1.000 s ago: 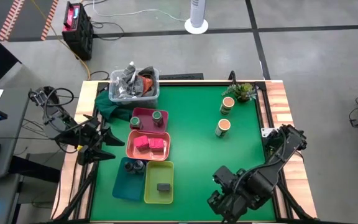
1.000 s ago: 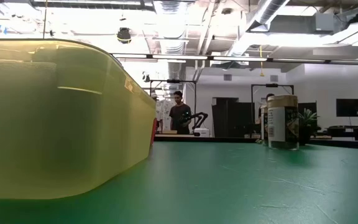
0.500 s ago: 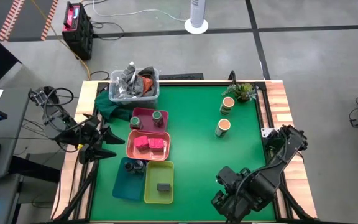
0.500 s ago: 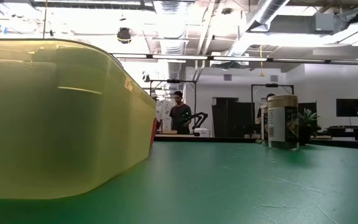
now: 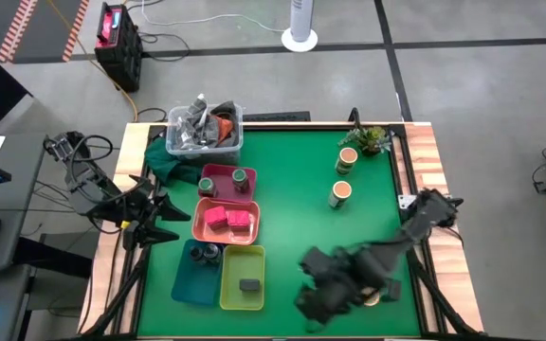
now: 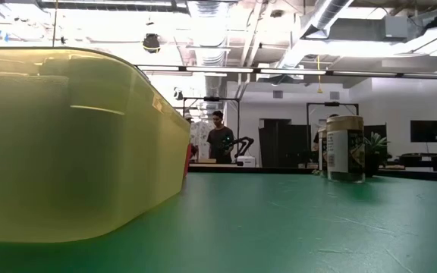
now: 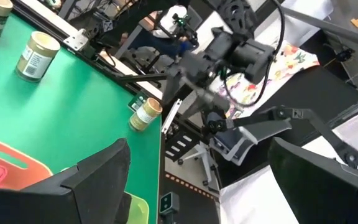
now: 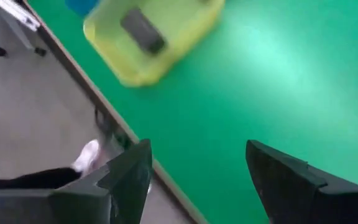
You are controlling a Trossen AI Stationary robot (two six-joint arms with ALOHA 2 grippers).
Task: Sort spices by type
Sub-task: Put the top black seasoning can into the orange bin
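We have green-lidded jars (image 5: pixel 224 182) and pink boxes (image 5: pixel 227 220) already in trays; three tan-topped jars (image 5: pixel 341 193) remain loose on the bench (image 5: pixel 301 227). Our right hand (image 8: pixel 194 180) hovers open and empty; left hand (image 7: pixel 197 180) waits open.

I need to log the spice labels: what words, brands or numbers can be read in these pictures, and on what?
None can be read.
Jar with tan top, low view: label print too blurred.
Two jars, left wrist view: labels too small.
Jars from above: only tops show.
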